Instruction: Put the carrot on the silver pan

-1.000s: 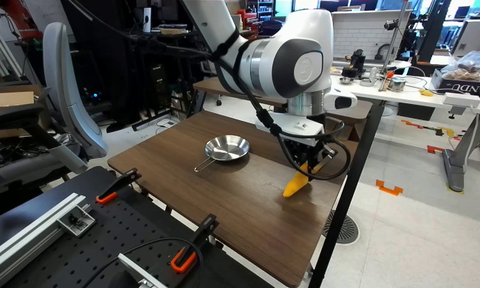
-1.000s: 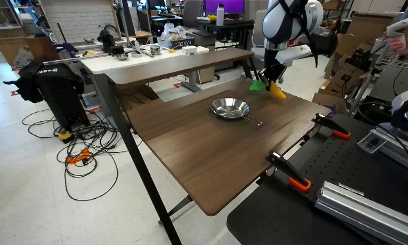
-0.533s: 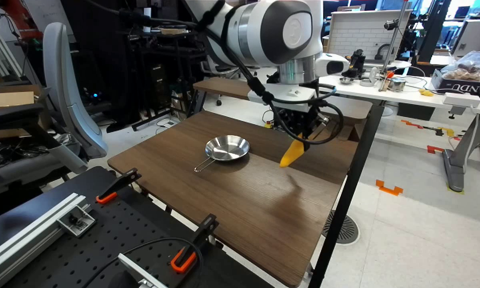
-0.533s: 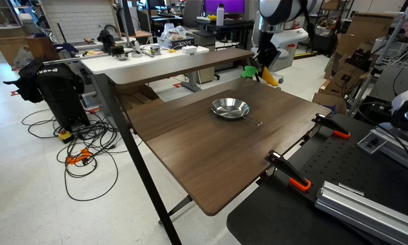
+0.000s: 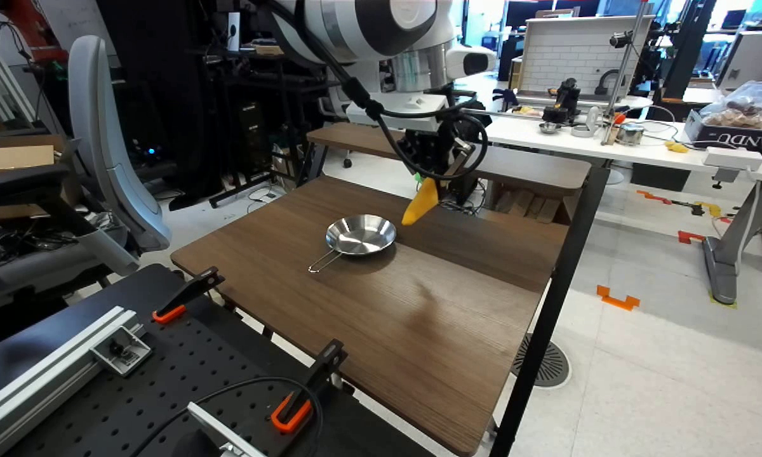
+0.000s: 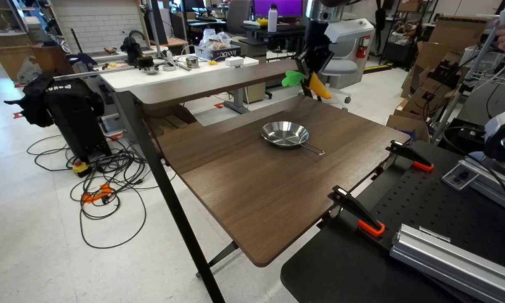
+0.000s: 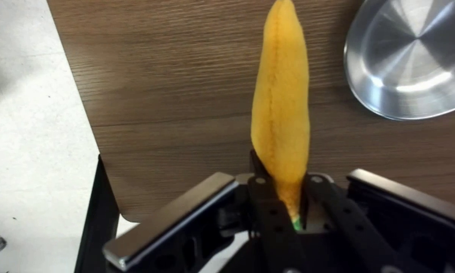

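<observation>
Jaws clamped on the yellow-orange tapered cloth-looking toy carrot (image 7: 282, 94) at its leaf end, green leafy top (image 6: 293, 78) sticking out past them. Last second: carrot has risen well clear of the brown wood-grain desk (image 5: 368, 311), and in an exterior view it's gone from right of centre to upper middle, nearer the round silver metal pan (image 5: 360, 235). Pan unmoved. Wrist view: pan upper right, carrot left of it. My read: lift done, carry underway; needs shifting across, then lowering and release.
</observation>
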`<act>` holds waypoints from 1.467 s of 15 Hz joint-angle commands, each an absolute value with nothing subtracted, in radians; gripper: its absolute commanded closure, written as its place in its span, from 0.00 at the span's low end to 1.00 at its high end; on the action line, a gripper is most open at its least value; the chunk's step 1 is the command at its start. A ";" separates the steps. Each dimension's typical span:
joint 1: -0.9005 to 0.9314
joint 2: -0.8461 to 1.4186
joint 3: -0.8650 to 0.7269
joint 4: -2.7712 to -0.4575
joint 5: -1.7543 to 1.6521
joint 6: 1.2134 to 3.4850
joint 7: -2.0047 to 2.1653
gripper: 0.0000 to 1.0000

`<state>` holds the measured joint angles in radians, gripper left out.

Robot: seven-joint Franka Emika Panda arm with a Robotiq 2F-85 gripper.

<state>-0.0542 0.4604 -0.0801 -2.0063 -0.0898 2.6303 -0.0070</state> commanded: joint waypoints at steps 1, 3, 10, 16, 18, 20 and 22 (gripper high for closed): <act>-0.031 0.426 -0.052 -2.051 -0.086 2.653 -0.009 0.96; -0.018 0.442 -0.035 -2.041 -0.083 2.649 -0.009 0.96; 0.028 0.495 0.001 -2.016 -0.084 2.639 -0.003 0.96; 0.046 0.533 0.017 -2.015 -0.079 2.622 -0.005 0.60; 0.045 0.536 0.020 -2.017 -0.078 2.618 -0.007 0.47; 0.044 0.531 0.018 -2.022 -0.079 2.617 -0.006 0.32; 0.044 0.519 0.016 -2.027 -0.079 2.613 -0.004 0.17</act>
<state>0.0389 0.5353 0.0181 -2.0249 -0.0890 2.6288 -0.0070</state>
